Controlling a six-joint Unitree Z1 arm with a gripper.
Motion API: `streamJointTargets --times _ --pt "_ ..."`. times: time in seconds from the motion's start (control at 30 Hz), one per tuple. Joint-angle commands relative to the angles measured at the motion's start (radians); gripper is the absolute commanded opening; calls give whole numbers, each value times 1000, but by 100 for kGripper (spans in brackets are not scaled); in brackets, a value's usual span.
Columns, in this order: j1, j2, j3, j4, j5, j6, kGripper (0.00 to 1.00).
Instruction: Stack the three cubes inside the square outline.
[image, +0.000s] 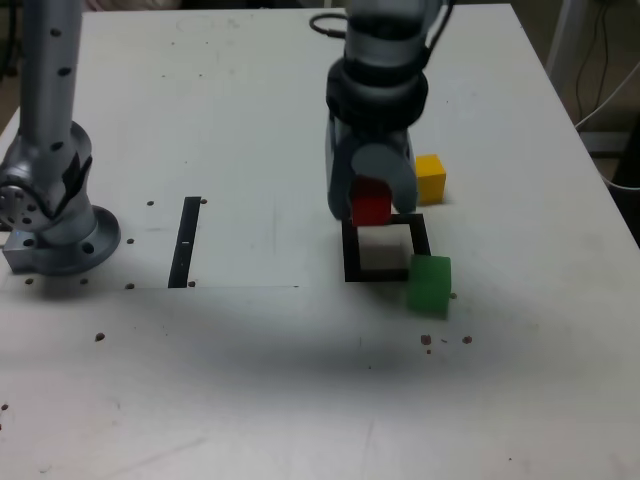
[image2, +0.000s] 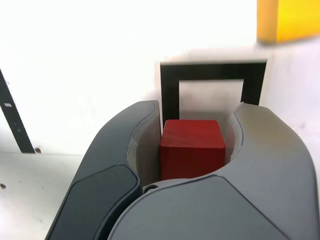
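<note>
- And here's our red cube (image: 371, 204), clasped between both fingers of the gripper (image: 372, 200), which is closed around it!
- We see it by the upper edge of the square outline (image: 352, 255) in the exterior view; how high it hangs, we can't tell.
- Right below in that view, the outline's white centre shows.
- Over to the green cube (image: 429, 285): it covers the outline's lower corner on the exterior view's right.
- Up beyond, we spot the yellow cube (image: 430, 180), near the outline's upper corner on that same side.
- Well apart, towards the exterior view's left, we have the straight black strip (image: 185, 243) lying on the white table (image: 250, 380).
- Farther left there, a grey base (image: 65, 245) stands!
</note>
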Motion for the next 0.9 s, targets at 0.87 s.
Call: streamJointTargets --times 0.87 --pt "23 120 17 -80 -36 31 47"
